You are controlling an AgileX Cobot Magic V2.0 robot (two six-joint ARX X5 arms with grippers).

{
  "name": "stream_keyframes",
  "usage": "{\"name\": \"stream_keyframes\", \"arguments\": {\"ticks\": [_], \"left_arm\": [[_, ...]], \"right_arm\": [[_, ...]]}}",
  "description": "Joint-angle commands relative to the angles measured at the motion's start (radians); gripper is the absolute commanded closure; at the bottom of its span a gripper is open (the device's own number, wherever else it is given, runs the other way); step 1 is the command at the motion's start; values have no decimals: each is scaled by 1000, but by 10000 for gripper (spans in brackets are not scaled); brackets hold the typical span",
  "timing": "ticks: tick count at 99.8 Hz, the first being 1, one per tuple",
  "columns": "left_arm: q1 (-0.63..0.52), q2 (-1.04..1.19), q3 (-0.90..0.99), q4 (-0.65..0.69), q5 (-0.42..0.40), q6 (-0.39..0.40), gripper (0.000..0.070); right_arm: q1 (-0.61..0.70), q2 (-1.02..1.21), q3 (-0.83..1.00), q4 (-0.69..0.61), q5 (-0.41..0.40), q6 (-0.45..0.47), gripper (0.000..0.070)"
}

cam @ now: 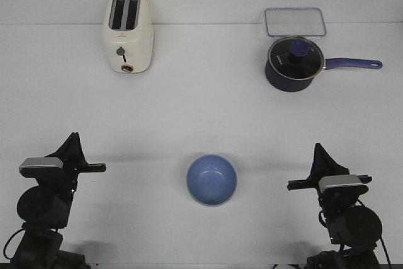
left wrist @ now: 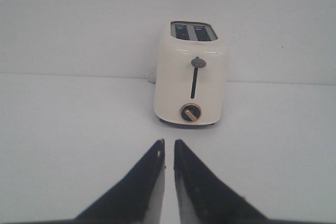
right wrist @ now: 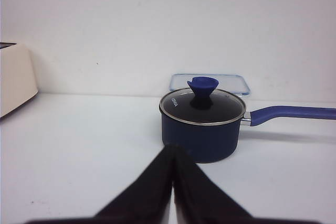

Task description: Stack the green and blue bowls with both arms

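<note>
Blue bowl sits upright on the bench, front centre, between the two arms and well apart from both. No green bowl in any view; can't tell where it is. Left tool nearly closed, slim gap, holding nothing. Right tool closed, empty.

Bowl looks glossy, rigid, light, likely slippery and chippable. Best bet: pinch the rim, one finger inside, one outside.

Wrist views miss the bowl, showing only the toaster, lidded saucepan and clear rectangular container.
</note>
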Motion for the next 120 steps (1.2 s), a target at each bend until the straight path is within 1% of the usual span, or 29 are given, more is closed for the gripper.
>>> {"name": "stream_keyframes", "arguments": {"ticks": [1,8,14,27,34,47,61,73,120], "left_arm": [[6,-11,7,2,-3,14,686],[39,-34,-16,3,0,18,686],[77,-63,-54,4,29,24,686],[170,-163,-179,19,166,32,686],[203,-236,-245,21,204,35,687],[234,-365,-346,15,209,39,686],[245,-477,-415,10,220,38,686],[255,-474,-443,18,242,38,685],[254,-473,-452,11,244,35,685]], "right_arm": [[2,0,3,11,1,-4,700],[2,0,3,11,1,-4,700],[2,0,3,11,1,-4,700],[2,0,3,11,1,-4,700],[2,0,3,11,1,-4,700],[2,0,3,11,1,-4,700],[2,0,3,11,1,-4,700],[2,0,3,10,1,-4,700],[2,0,3,11,1,-4,700]]}}
